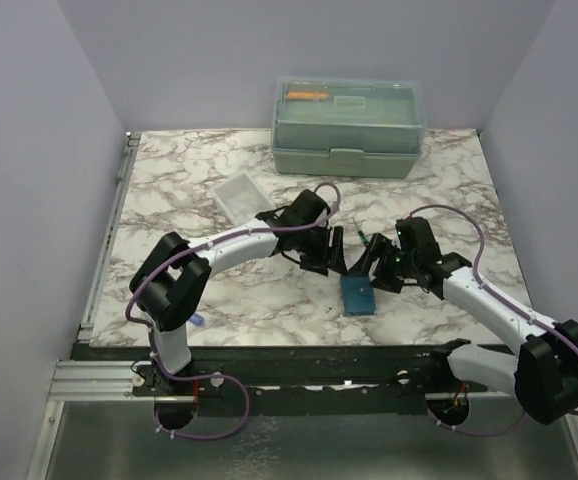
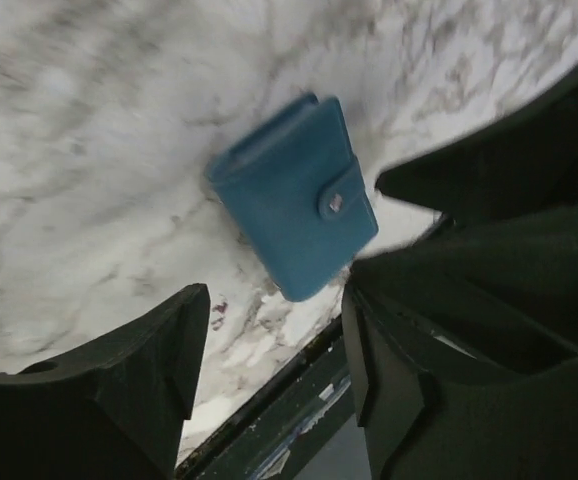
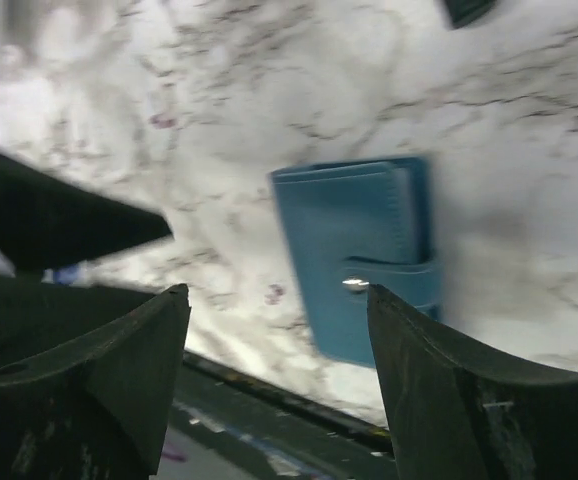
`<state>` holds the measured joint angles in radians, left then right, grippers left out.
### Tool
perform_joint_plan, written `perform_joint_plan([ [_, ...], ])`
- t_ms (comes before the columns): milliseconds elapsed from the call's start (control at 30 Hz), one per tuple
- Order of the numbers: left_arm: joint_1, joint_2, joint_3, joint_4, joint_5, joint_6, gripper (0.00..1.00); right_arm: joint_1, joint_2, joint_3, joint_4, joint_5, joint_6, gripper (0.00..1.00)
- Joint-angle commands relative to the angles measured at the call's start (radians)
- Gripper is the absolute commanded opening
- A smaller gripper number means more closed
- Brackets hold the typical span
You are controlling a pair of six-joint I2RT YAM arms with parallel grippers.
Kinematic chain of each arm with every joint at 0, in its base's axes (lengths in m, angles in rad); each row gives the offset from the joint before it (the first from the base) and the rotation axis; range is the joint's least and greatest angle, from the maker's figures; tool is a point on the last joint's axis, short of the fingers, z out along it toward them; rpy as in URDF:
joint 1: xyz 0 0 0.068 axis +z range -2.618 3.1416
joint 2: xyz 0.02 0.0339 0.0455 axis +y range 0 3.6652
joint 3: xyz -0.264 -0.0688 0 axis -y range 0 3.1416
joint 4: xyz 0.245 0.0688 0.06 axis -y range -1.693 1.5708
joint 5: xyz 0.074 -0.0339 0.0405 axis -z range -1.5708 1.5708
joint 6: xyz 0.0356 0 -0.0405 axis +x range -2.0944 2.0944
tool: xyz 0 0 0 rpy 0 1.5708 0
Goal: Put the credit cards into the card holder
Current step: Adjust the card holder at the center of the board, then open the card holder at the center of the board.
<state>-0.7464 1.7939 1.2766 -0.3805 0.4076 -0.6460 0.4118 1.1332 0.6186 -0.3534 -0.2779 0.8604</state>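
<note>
Card holder [image 1: 357,295] lies clasped shut at six o'clock of left gripper [image 1: 333,252] and right gripper [image 1: 373,264] — both spread wide, empty; best pin one edge while the other lifts the clasp [image 2: 336,203].

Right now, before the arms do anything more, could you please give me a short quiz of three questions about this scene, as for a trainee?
1. True or false: the card holder lies closed on the table, with its strap snapped.
2. What does the left end effector hold? A) a credit card B) the card holder C) nothing
3. Fill in the gap: the pale green lidded box stands at the ___ edge of the table.
Key: 1 true; 2 C; 3 far.
</note>
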Motion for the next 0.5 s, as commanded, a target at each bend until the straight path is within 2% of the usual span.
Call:
perform_joint_plan([
  [0, -0.080, 0.046, -0.059, 0.136, 0.135, -0.094, 0.53, -0.010, 0.042, 0.012, -0.130, 0.153, -0.200, 0.76],
  [67, -0.083, 0.080, -0.078, 0.218, 0.164, -0.154, 0.39, -0.011, 0.075, 0.036, -0.152, 0.166, -0.223, 0.74],
  [100, -0.084, 0.094, -0.088, 0.261, 0.187, -0.180, 0.35, -0.010, 0.084, 0.043, -0.158, 0.172, -0.235, 0.68],
  [200, -0.084, 0.136, -0.103, 0.341, 0.207, -0.227, 0.29, 0.006, 0.092, 0.061, -0.156, 0.167, -0.253, 0.60],
  [333, -0.083, 0.209, -0.110, 0.376, 0.215, -0.268, 0.19, 0.116, 0.121, 0.123, -0.250, 0.327, -0.213, 0.60],
  [467, -0.078, 0.251, -0.119, 0.405, 0.204, -0.298, 0.16, 0.169, 0.192, 0.171, -0.304, 0.412, -0.185, 0.60],
])
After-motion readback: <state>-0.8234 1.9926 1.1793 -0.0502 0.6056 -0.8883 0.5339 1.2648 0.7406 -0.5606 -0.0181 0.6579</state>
